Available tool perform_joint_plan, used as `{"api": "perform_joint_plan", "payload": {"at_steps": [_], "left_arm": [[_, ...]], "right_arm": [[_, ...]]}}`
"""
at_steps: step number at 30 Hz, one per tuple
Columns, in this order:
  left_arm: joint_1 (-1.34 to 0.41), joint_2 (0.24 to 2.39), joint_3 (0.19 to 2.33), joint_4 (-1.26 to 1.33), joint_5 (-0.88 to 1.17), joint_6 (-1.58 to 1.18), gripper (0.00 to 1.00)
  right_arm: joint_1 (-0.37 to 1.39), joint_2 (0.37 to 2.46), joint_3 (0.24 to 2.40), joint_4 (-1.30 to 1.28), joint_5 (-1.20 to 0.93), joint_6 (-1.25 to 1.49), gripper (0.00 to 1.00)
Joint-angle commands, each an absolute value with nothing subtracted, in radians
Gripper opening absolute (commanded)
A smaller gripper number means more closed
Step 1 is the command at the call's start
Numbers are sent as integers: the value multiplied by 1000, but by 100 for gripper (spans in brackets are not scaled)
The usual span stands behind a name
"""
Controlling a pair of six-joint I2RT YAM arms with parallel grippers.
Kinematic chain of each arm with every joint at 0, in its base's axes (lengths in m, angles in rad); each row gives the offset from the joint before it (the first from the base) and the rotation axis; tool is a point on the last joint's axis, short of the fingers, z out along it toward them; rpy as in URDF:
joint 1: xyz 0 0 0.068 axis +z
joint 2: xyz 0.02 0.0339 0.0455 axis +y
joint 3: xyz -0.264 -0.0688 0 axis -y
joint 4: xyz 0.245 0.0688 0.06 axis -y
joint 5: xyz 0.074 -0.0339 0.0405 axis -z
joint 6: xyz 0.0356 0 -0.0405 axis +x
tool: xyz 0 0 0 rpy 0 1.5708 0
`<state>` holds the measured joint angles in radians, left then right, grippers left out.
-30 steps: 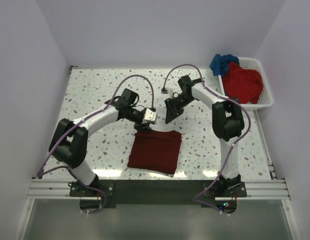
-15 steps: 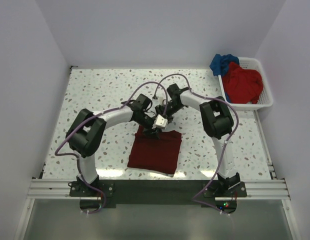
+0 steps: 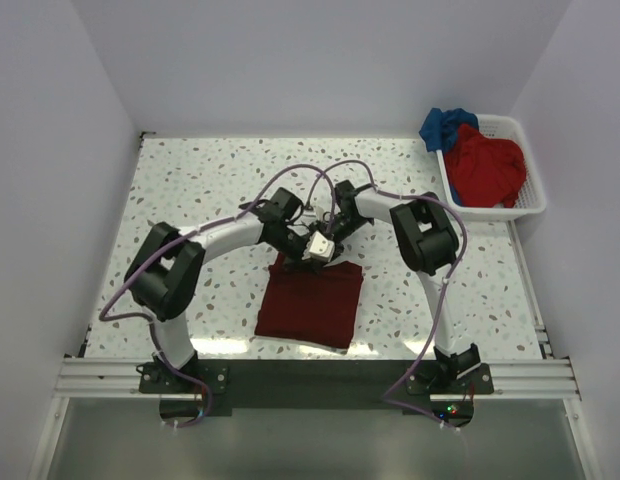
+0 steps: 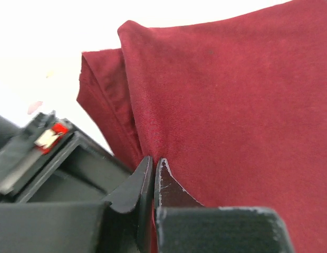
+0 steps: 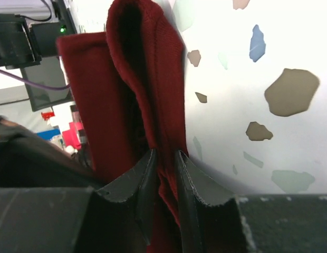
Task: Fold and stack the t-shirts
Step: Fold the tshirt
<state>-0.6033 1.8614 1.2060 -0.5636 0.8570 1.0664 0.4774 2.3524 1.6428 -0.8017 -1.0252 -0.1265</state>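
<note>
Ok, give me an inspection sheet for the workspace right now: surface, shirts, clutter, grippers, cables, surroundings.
Surface: speckled table, evenly lit.
Job's things: dark maroon t-shirt folded flat at front centre; red t-shirt and blue t-shirt bunched in the white slatted basket at the far right.
Clutter: nothing seen.
Grippers: left gripper shut, tips pinching the maroon shirt's far edge; right gripper closed on a fold of the same edge.
Cables: purple cables loop above both arms, off the cloth.
Surroundings: white walls; metal rail at the near edge.
</note>
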Motion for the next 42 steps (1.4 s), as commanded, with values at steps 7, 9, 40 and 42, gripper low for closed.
{"api": "perform_joint_plan", "payload": {"at_steps": [7, 9, 40, 42], "left_arm": [[-604, 1677, 1135, -414, 812, 1095, 0], [-603, 1675, 1131, -379, 795, 1095, 0], [-555, 1474, 1068, -391, 776, 1053, 44], [-546, 1447, 1066, -441, 794, 1025, 44]], "right_arm": [[488, 2428, 1609, -844, -950, -265, 26], [488, 2433, 1615, -857, -951, -279, 26], [482, 2326, 1789, -1041, -753, -339, 54], [482, 2303, 1822, -1060, -680, -345, 57]]}}
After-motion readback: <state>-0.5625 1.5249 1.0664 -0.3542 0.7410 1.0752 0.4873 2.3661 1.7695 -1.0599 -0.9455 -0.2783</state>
